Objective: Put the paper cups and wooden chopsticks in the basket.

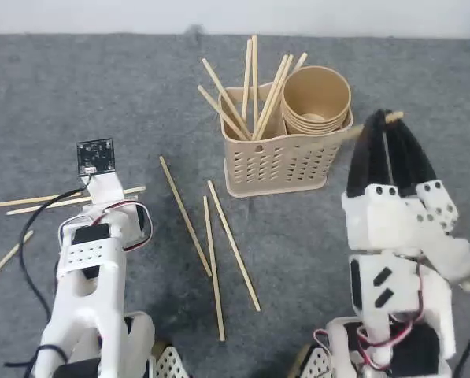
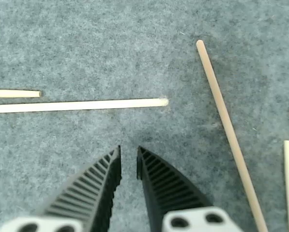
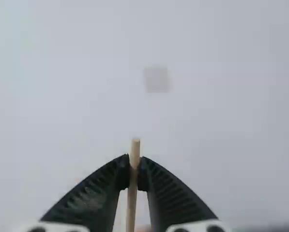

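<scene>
Several chopsticks (image 1: 254, 87) and stacked paper cups (image 1: 317, 98) sit in the basket (image 1: 278, 165). The right tool (image 1: 386, 118) clamps another chopstick (image 3: 133, 154) near it. The left tool (image 2: 129, 152) (slightly apart, empty) hangs over loose chopsticks (image 1: 211, 252) left on the desk (image 1: 101, 79).

The chopsticks (image 1: 186, 216) are pale wood, the basket (image 1: 278, 165) beige with rows of slots, the paper cups (image 1: 317, 98) tan, the surface (image 1: 77, 94) mottled grey, perhaps felt, and the ribbed left gripper (image 2: 129, 153) and right gripper (image 3: 133, 168) black.
</scene>
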Robot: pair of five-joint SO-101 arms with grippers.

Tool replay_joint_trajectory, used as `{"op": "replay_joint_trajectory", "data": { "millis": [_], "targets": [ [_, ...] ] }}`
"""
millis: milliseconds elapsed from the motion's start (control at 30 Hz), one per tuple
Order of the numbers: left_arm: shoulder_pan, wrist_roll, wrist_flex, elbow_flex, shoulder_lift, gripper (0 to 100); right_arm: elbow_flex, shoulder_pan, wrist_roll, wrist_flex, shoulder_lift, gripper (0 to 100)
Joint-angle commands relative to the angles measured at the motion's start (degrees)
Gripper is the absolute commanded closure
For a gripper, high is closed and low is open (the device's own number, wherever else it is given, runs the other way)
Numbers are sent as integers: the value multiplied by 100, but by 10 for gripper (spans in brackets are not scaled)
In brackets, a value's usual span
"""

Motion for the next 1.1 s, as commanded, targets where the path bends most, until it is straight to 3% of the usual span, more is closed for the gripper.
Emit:
{"op": "replay_joint_trajectory", "data": {
  "millis": [0, 467, 667, 800, 1000, 1067],
  "targets": [
    [-44, -97, -123, -48, -202, 949, -141, -479, -334, -1552, 295, 991],
    [-44, -105, -123, -57, -202, 949, -2084, -593, -316, -1727, 4136, 991],
    [-44, -105, -123, -57, -202, 949, -2092, -646, 255, -1666, 4884, 991],
    [-44, -105, -123, -57, -202, 949, -2154, -945, 615, -945, 5033, 984],
    [-44, -105, -123, -57, -202, 949, -2180, -1525, 941, 171, 5024, 789],
    [-44, -105, -123, -57, -202, 949, -2374, -1560, 932, 488, 4998, 772]
  ]
}}
